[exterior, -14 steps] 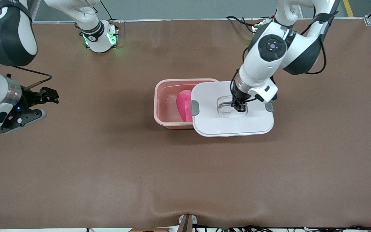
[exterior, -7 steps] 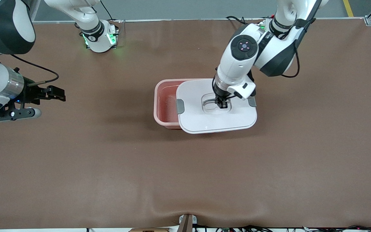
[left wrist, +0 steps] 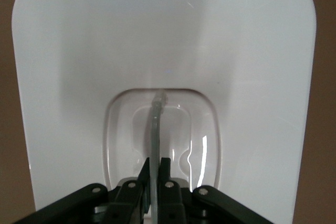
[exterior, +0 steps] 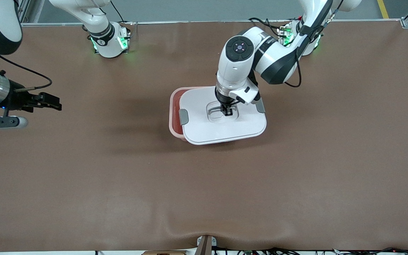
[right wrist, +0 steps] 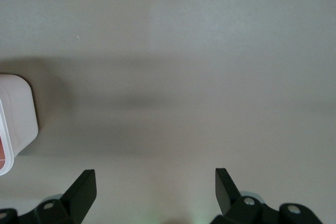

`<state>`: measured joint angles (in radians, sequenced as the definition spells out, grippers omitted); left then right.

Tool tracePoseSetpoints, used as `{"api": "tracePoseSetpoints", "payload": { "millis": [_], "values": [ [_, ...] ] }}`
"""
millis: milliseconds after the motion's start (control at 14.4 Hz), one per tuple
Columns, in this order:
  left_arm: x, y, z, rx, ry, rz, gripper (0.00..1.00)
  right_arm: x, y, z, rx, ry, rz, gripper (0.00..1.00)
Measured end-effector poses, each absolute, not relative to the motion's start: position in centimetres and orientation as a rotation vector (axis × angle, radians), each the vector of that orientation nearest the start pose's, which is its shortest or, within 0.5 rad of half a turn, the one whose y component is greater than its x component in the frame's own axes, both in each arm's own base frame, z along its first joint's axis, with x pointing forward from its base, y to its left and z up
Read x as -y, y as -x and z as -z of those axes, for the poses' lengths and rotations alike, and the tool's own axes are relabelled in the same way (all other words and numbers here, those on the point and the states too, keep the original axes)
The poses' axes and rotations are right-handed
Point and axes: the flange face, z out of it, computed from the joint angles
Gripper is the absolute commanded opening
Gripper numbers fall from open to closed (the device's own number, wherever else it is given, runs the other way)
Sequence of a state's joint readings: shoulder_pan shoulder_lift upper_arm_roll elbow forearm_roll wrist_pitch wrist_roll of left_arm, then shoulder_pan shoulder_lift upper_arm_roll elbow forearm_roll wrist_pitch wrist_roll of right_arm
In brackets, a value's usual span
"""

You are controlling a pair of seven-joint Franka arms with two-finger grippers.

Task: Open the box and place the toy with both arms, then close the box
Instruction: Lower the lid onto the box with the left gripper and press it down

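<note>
Left end effector clamped on the lid's clear handle, holding the lid over the box at frame centre, offset, a strip of pink interior showing. Toy hidden from sight. Right end effector spread wide, empty, waiting over bare table at the frame's left edge.

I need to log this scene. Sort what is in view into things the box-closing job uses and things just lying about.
Part of the job:
- box, still open along the edge toward the right arm's end
- lid, held over the box by its handle
- left end effector, shut on the handle
- right end effector, open, waiting over the table

Lying about:
- nothing I can see; the toy is hidden
</note>
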<state>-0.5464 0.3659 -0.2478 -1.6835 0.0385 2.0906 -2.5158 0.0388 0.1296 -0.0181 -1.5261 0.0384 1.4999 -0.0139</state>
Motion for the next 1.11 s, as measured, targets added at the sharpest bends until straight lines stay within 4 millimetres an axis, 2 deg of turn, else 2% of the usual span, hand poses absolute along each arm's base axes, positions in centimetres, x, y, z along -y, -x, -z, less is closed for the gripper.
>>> {"api": "tracePoseSetpoints", "payload": {
  "millis": [277, 624, 901, 1109],
  "values": [
    [47.0, -47.1, -39.6, -2.326, -2.029, 0.097, 0.0, 1.1, -58.2, -56.7, -0.023, 3.091, -0.238, 1.0],
    [49.1, -45.8, -39.3, -2.273, -2.045, 0.107, 0.0, 0.7, -58.2, -56.7, -0.011, 3.087, -0.236, 1.0],
    [49.6, -45.3, -38.7, -2.275, -2.052, 0.07, 0.0, 0.6, -58.2, -56.8, -0.011, 3.086, -0.229, 1.0],
    [50.2, -44.8, -37.0, -2.303, -2.051, 0.009, 0.0, 0.5, -58.1, -57.2, -0.01, 3.079, -0.219, 1.0]
  ]
}}
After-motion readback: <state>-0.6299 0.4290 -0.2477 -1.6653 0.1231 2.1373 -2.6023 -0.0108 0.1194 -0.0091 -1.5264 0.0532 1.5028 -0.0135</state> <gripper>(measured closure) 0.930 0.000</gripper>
